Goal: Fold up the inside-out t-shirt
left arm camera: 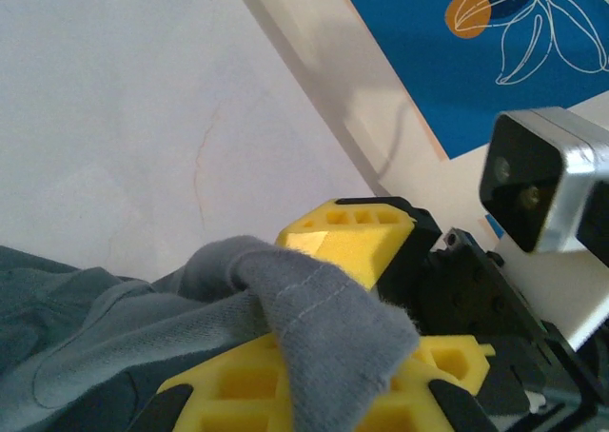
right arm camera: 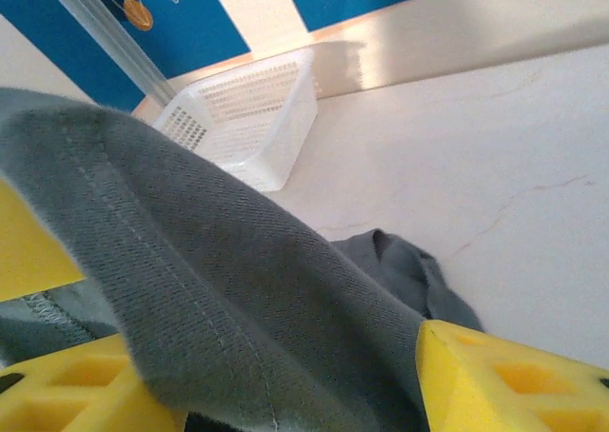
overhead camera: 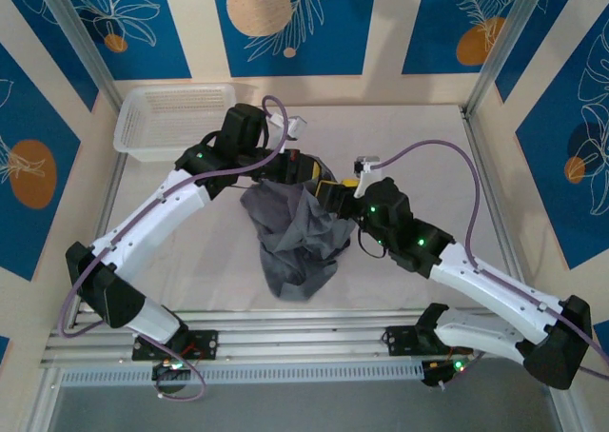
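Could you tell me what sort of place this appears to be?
Probably a robot lab work cell, not a home: aluminium frame posts enclose a white table, printed blue leaf panels serve as walls, and a metal rail carries the arm bases.

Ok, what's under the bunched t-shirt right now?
White table shows around the t-shirt, pinched by the left gripper; whatever lies beneath the crumpled fabric is covered.

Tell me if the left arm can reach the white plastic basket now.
Probably yes: the white plastic basket sits close beside that arm, nothing between. But the left gripper is shut on the dark grey fabric t-shirt and would drag it along.
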